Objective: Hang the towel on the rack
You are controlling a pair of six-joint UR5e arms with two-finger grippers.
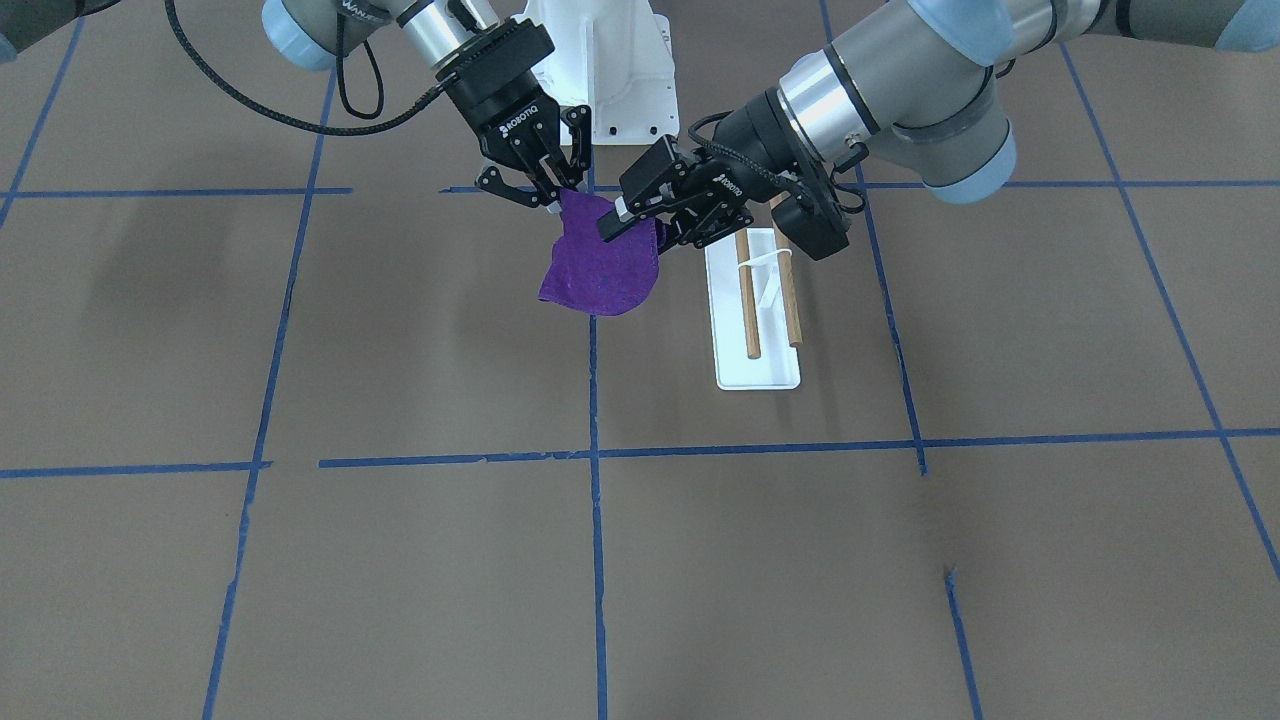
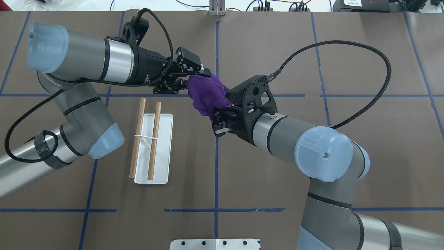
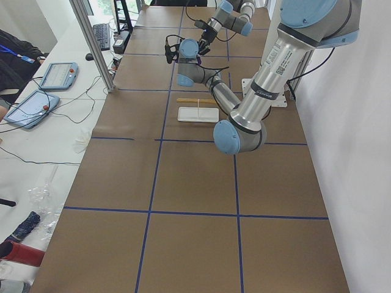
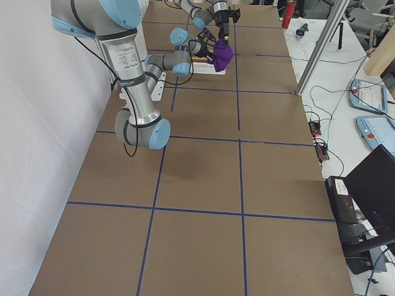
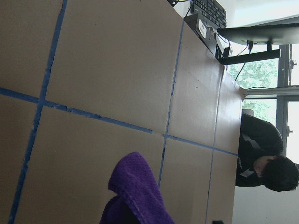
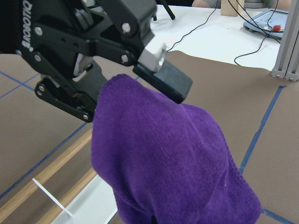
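A purple towel [image 1: 600,268] hangs in the air over the table's middle; it also shows in the overhead view [image 2: 207,95]. My right gripper [image 1: 555,195] is shut on its upper edge and holds it up. In the overhead view the right gripper [image 2: 220,121] is at the towel's near end. My left gripper [image 1: 650,232] is open, with its jaws on either side of the towel's other end, as the right wrist view [image 6: 126,100] shows. The rack [image 1: 757,372], a white base with two wooden rods, stands on the table just beside and below the left gripper.
The rack also shows in the overhead view [image 2: 163,149], under my left forearm. The robot's white base mount [image 1: 620,70] stands at the table's back edge. Blue tape lines cross the brown table. A person sits beyond the far end of the table in the left wrist view [image 5: 264,158].
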